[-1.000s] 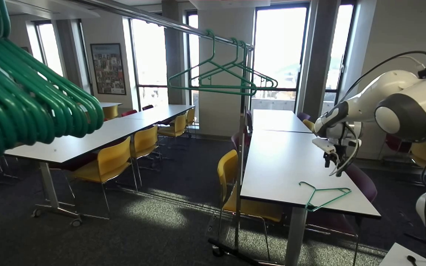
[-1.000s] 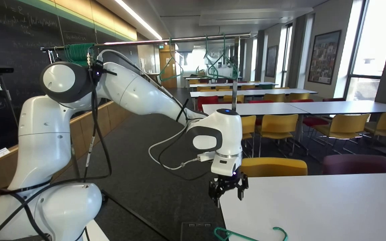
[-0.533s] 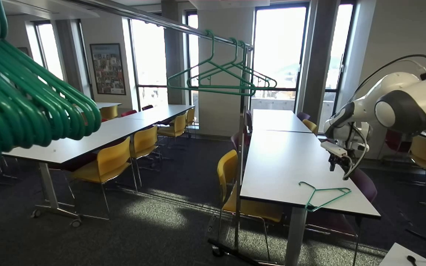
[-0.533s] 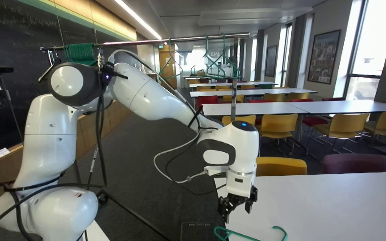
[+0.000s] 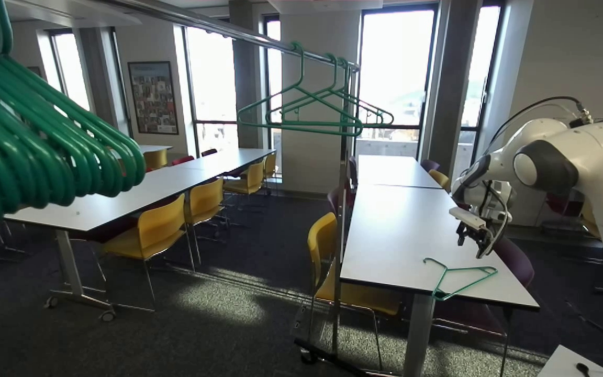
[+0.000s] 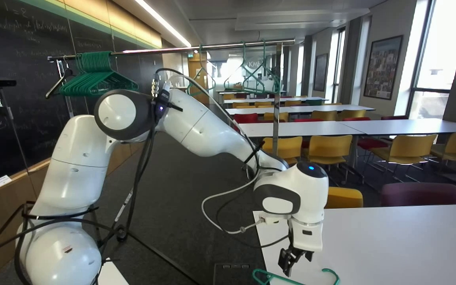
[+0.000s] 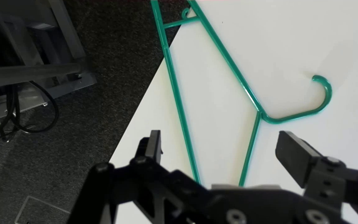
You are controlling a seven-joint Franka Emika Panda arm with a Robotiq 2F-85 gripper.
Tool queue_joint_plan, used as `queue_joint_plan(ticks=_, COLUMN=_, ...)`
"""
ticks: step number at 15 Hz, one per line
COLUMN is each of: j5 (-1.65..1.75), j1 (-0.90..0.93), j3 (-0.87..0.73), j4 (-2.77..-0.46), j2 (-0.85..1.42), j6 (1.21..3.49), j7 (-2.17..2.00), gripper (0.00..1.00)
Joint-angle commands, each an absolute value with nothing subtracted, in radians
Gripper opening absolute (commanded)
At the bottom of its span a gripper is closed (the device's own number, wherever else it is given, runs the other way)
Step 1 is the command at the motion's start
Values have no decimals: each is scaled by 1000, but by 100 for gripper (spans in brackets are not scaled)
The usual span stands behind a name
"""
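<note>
Floor (image 7: 110, 81): dark carpet, far left in the wrist view; one end of the hanger (image 7: 228, 60) sticks out above it, past the edge of the worktop (image 7: 157, 105).
Fingers (image 7: 153, 147): spread wide, holding nothing — in that view one stands to either side of the hanger's near end, with no contact that I can see.
Worktop: white, with the rest of the hanger lying flat on it; so smooth a top should let it skate if I nudge it.
Long bar (image 7: 177, 96): straight, thin, green; plastic by the look, so I expect it light and stiff with a little spring.
Brace (image 7: 179, 23): short and slim, crossing the edge; probably the frailest part — I would not squeeze there.
Near shoulder (image 7: 250, 147): slopes down between my fingers until I hide it myself. Held only here, I judge the long side would droop and twist.
Neck (image 7: 263, 116): where the two shoulders meet; my favoured hold, as it looks stiffest and, I reckon, nearest the balance. Lying so flush, it calls for a low, gentle pinch.
Hook (image 7: 328, 93): a glossy, round curve; likely slippery, apt to roll in my grip.
</note>
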State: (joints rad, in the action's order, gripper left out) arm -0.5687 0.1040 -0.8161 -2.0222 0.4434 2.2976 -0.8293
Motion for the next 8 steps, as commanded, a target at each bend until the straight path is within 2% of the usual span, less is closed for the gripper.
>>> queue_joint_plan(ticks=1, j5=-479, j1=-15, j3=-684, j4=-2025, j2=405, j6=2328, j7=-884, gripper=100)
queue_joint_plan(ticks=8, j5=-456, j1=-36, j3=-658, j4=-2024, j2=383, j6=2334, j7=-887, gripper=100)
